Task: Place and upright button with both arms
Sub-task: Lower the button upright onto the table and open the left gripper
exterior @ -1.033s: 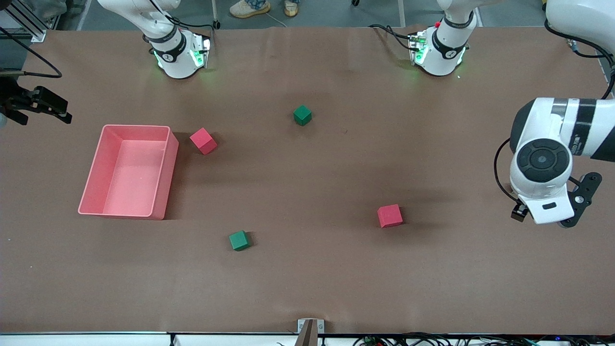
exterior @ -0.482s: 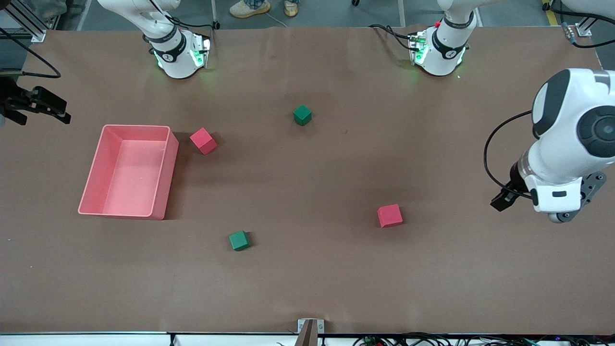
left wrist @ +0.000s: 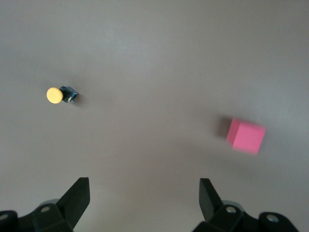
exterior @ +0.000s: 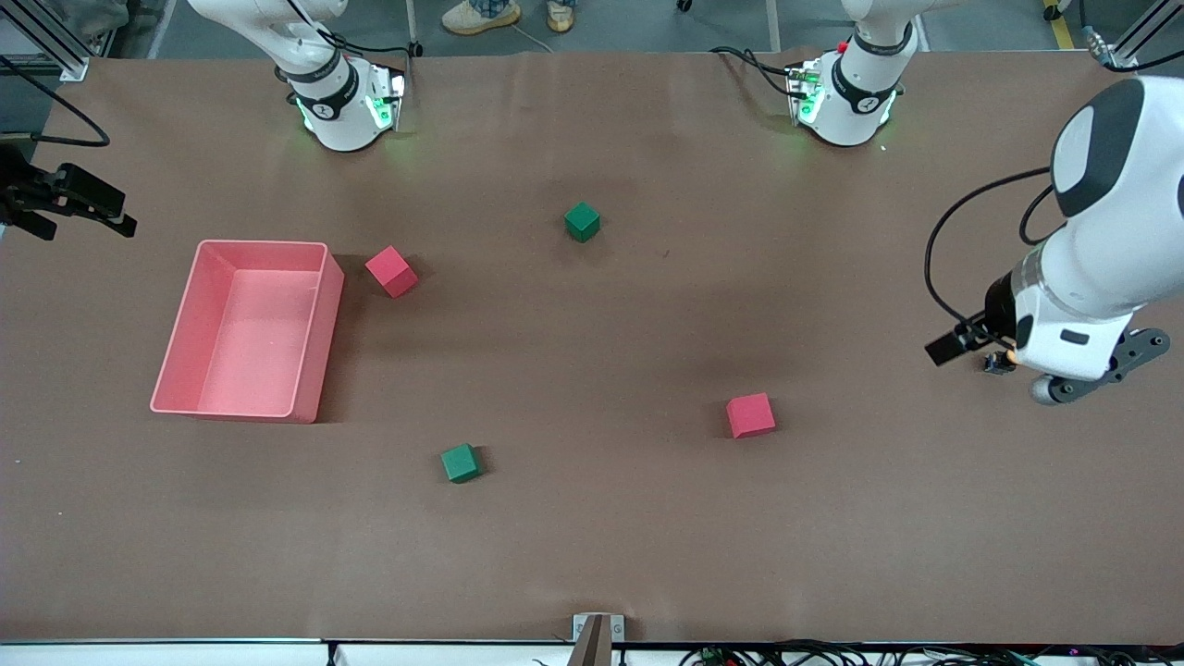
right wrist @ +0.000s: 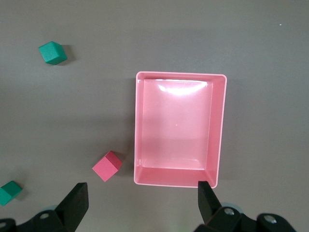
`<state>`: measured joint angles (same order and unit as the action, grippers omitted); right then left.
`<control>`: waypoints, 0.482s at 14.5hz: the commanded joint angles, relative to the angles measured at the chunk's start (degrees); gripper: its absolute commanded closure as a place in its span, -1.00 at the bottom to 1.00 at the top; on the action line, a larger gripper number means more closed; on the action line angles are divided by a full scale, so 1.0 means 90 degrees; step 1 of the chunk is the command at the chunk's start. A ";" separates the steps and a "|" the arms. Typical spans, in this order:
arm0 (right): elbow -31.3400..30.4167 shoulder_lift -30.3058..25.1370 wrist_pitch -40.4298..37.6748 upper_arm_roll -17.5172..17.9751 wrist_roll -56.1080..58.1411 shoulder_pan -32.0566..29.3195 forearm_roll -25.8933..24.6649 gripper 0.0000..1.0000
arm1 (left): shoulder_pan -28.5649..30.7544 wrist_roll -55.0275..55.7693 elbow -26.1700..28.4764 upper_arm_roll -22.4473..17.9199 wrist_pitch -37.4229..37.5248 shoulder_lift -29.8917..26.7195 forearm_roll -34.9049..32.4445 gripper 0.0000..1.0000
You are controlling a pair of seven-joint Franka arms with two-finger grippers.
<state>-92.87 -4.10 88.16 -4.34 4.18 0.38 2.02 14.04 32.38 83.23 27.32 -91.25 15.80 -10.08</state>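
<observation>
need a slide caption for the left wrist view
Left claw open above the table, with the button lying on its side and a red cube in view.

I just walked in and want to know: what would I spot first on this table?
Probably the big pink tray at the right arm's end of the table, empty inside, with a red cube beside it. Next, the left gripper hanging open over the left arm's end, where the tiny orange-capped button lies tipped on its side.

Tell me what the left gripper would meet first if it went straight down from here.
Probably bare table: the open left gripper points down between the button and a red cube, though depth is unclear.
</observation>
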 commanded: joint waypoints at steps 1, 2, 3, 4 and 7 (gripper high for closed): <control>-0.0052 -0.0111 0.0018 0.0043 0.0053 -0.0100 0.0069 -1.00 | 0.0313 -0.1630 0.0049 0.0002 0.0354 -0.0397 0.0522 -1.00; -0.0052 -0.0111 0.0028 0.0053 0.0053 -0.0091 0.0040 -1.00 | 0.0528 -0.1954 0.0059 0.0002 0.0364 -0.0553 0.0960 -1.00; 0.0006 -0.0092 0.0028 0.0053 0.0053 -0.0091 0.0020 -1.00 | 0.0656 -0.2102 0.0059 0.0002 0.0364 -0.0661 0.1206 -1.00; 0.0103 -0.0091 0.0019 0.0053 0.0053 -0.0081 0.0020 -1.00 | 0.0667 -0.2172 0.0049 0.0002 0.0364 -0.0729 0.1266 -1.00; 0.0143 -0.0082 0.0019 0.0053 0.0053 -0.0081 0.0020 -1.00 | 0.0521 -0.2172 0.0030 -0.0056 0.0364 -0.0866 0.1179 -1.00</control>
<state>-91.63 -4.17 88.35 -4.34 4.18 0.37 2.01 20.05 13.36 83.13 27.14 -88.59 9.63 0.07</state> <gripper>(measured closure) 0.000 0.000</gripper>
